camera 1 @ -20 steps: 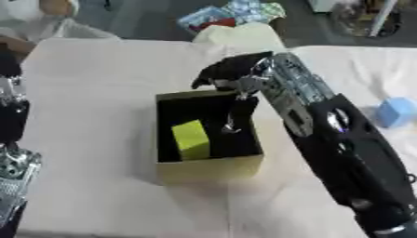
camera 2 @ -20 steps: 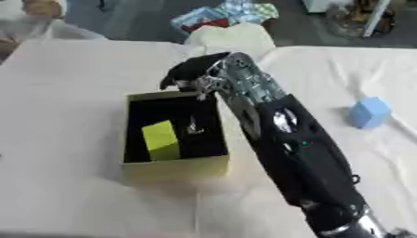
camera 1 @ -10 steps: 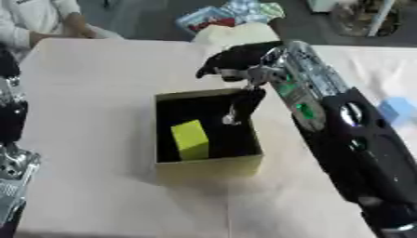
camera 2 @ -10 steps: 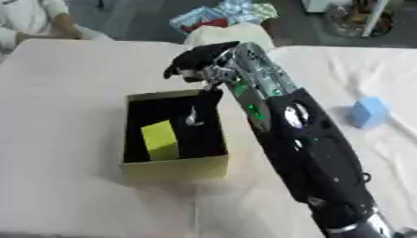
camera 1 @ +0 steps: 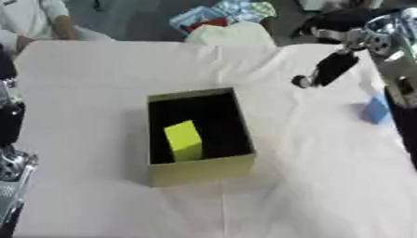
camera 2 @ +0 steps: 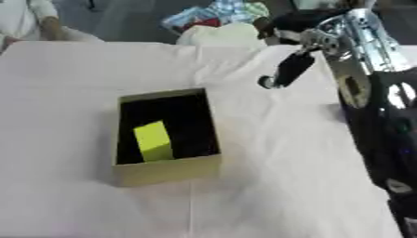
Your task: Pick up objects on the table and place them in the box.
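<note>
An olive cardboard box (camera 1: pixel 199 169) with a dark inside stands near the table's middle. A yellow block (camera 1: pixel 184 140) lies in it, leaning toward the left wall. A blue block (camera 1: pixel 375 109) sits on the white cloth at the right edge, partly behind my right arm. My right hand (camera 2: pixel 313 35) hangs above the table to the far right of the box. One dark finger (camera 2: pixel 286 70) points down and to the left, and the hand holds nothing. Parts of my left hand (camera 1: pixel 10 125) show at the left edge, fingers up.
A cream cloth bundle (camera 1: pixel 234 33) and colourful packets (camera 1: pixel 216 13) lie at the far edge behind the table. My right forearm (camera 2: pixel 383 139) covers the right side. The white tablecloth (camera 1: pixel 97 69) spreads around the box.
My right hand has pulled back from over the box, up and to the right. The yellow block stays in the box.
</note>
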You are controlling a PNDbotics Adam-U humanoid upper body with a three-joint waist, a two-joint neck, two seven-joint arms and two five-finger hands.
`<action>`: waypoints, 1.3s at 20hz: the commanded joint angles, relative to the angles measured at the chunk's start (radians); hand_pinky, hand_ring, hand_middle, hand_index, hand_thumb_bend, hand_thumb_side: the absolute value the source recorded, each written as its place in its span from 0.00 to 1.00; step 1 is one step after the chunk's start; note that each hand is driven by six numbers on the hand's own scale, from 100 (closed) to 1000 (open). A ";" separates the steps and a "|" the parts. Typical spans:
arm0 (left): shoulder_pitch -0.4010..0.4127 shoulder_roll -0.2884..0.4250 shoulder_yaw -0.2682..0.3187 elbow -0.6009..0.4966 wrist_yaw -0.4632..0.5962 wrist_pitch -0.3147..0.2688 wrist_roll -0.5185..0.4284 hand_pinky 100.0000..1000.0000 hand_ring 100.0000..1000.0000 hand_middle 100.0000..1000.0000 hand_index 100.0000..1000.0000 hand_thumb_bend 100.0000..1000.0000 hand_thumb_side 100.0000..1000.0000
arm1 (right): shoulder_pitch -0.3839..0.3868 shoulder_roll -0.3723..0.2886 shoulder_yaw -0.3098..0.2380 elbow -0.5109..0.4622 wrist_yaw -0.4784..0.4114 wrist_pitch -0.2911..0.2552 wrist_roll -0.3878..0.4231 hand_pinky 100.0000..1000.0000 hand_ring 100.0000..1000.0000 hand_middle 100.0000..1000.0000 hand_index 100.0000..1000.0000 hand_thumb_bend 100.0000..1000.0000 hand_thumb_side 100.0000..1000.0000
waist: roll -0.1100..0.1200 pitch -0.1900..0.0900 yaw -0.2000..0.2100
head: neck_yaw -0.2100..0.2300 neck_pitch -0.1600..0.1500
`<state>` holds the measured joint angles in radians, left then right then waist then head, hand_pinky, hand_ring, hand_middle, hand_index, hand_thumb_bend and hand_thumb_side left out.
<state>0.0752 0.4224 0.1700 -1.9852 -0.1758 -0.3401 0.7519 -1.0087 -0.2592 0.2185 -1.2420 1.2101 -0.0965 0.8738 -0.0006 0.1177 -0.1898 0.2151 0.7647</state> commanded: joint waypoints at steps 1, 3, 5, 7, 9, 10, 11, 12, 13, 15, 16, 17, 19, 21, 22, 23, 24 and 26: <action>0.000 0.024 0.012 -0.015 -0.007 -0.003 0.009 0.85 0.60 0.73 0.71 0.41 0.58 | -0.011 -0.081 -0.052 0.045 0.022 0.048 -0.017 0.84 0.96 0.91 0.98 0.29 0.45 | 0.005 -0.011 -0.004 | 0.006 0.005; 0.001 0.023 0.012 -0.015 -0.008 -0.004 0.010 0.85 0.60 0.73 0.71 0.41 0.58 | -0.007 -0.100 -0.074 0.086 0.032 0.073 -0.029 0.83 0.96 0.91 0.98 0.28 0.47 | 0.006 -0.011 -0.006 | 0.006 0.005; 0.002 0.023 0.013 -0.015 -0.009 -0.004 0.010 0.85 0.60 0.73 0.71 0.41 0.58 | -0.003 -0.113 -0.090 0.120 0.042 0.092 -0.041 0.83 0.97 0.91 0.98 0.28 0.47 | 0.008 -0.011 -0.007 | 0.005 0.005; 0.004 0.023 0.013 -0.015 -0.010 -0.004 0.011 0.85 0.60 0.73 0.71 0.41 0.58 | -0.002 -0.122 -0.102 0.150 0.053 0.107 -0.048 0.84 0.97 0.91 0.98 0.29 0.48 | 0.010 -0.011 -0.007 | 0.003 0.005; 0.004 0.022 0.014 -0.015 -0.010 -0.004 0.012 0.85 0.60 0.73 0.71 0.41 0.58 | -0.002 -0.130 -0.119 0.180 0.070 0.127 -0.055 0.84 0.97 0.91 0.98 0.28 0.50 | 0.011 -0.010 -0.008 | 0.001 0.005; 0.004 0.022 0.014 -0.015 -0.010 -0.004 0.012 0.85 0.60 0.73 0.71 0.41 0.58 | -0.002 -0.133 -0.127 0.193 0.074 0.135 -0.059 0.84 0.97 0.91 0.98 0.27 0.51 | 0.011 -0.010 -0.008 | 0.000 0.005; 0.004 0.021 0.014 -0.015 -0.010 -0.004 0.012 0.86 0.60 0.73 0.71 0.41 0.58 | -0.001 -0.137 -0.135 0.207 0.076 0.143 -0.063 0.84 0.97 0.91 0.98 0.26 0.54 | 0.011 -0.009 -0.009 | 0.000 0.005; 0.005 0.021 0.014 -0.015 -0.011 -0.003 0.012 0.86 0.60 0.73 0.71 0.41 0.58 | -0.001 -0.141 -0.141 0.220 0.077 0.151 -0.067 0.84 0.97 0.91 0.98 0.25 0.56 | 0.011 -0.009 -0.010 | 0.000 0.005; 0.005 0.021 0.015 -0.015 -0.011 -0.003 0.013 0.86 0.60 0.73 0.71 0.41 0.58 | 0.000 -0.145 -0.148 0.232 0.078 0.159 -0.072 0.84 0.97 0.91 0.98 0.22 0.60 | 0.011 -0.009 -0.010 | 0.000 0.005; 0.005 0.020 0.015 -0.015 -0.012 -0.003 0.013 0.86 0.60 0.73 0.71 0.41 0.58 | 0.002 -0.150 -0.157 0.247 0.078 0.174 -0.084 0.84 0.97 0.91 0.98 0.20 0.71 | 0.011 -0.009 -0.011 | 0.001 0.005; 0.005 0.021 0.015 -0.015 -0.012 -0.003 0.013 0.86 0.60 0.73 0.71 0.41 0.58 | 0.005 -0.152 -0.162 0.253 0.079 0.182 -0.089 0.84 0.97 0.91 0.98 0.21 0.73 | 0.010 -0.009 -0.011 | 0.001 0.005; 0.006 0.020 0.015 -0.015 -0.012 -0.003 0.013 0.86 0.60 0.73 0.71 0.41 0.58 | 0.007 -0.154 -0.165 0.260 0.079 0.188 -0.092 0.84 0.98 0.90 0.98 0.21 0.75 | 0.010 -0.009 -0.012 | 0.002 0.005; 0.006 0.020 0.015 -0.015 -0.013 -0.002 0.013 0.86 0.60 0.73 0.71 0.41 0.57 | 0.011 -0.156 -0.167 0.268 0.083 0.194 -0.097 0.84 0.98 0.91 0.98 0.24 0.80 | 0.010 -0.009 -0.012 | 0.002 0.005; 0.006 0.020 0.015 -0.015 -0.014 -0.002 0.013 0.86 0.60 0.73 0.71 0.41 0.57 | 0.017 -0.158 -0.170 0.272 0.097 0.201 -0.098 0.84 0.98 0.90 0.97 0.23 0.76 | 0.010 -0.009 -0.011 | 0.001 0.005; 0.007 0.020 0.016 -0.015 -0.014 -0.002 0.013 0.86 0.60 0.73 0.71 0.41 0.57 | 0.021 -0.158 -0.173 0.274 0.105 0.205 -0.097 0.84 0.98 0.90 0.97 0.26 0.81 | 0.010 -0.009 -0.011 | 0.001 0.005; 0.007 0.020 0.016 -0.015 -0.014 -0.002 0.014 0.86 0.60 0.73 0.71 0.41 0.57 | 0.026 -0.158 -0.177 0.276 0.114 0.209 -0.097 0.84 0.98 0.90 0.97 0.26 0.81 | 0.010 -0.009 -0.012 | 0.001 0.005; 0.007 0.019 0.016 -0.015 -0.014 -0.002 0.014 0.86 0.60 0.73 0.71 0.41 0.57 | 0.030 -0.158 -0.182 0.278 0.120 0.214 -0.096 0.84 0.98 0.90 0.97 0.27 0.81 | 0.010 -0.009 -0.012 | 0.002 0.005; 0.008 0.019 0.015 -0.015 -0.015 -0.001 0.013 0.86 0.60 0.73 0.71 0.41 0.57 | 0.037 -0.158 -0.190 0.286 0.131 0.223 -0.093 0.84 0.98 0.90 0.97 0.26 0.82 | 0.010 -0.008 -0.013 | 0.003 0.005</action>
<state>0.0853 0.4225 0.1761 -1.9852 -0.1846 -0.3382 0.7579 -0.9547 -0.3844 0.0407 -0.9499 1.3272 0.1187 0.7815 0.0099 0.1202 -0.2018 0.2175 0.7647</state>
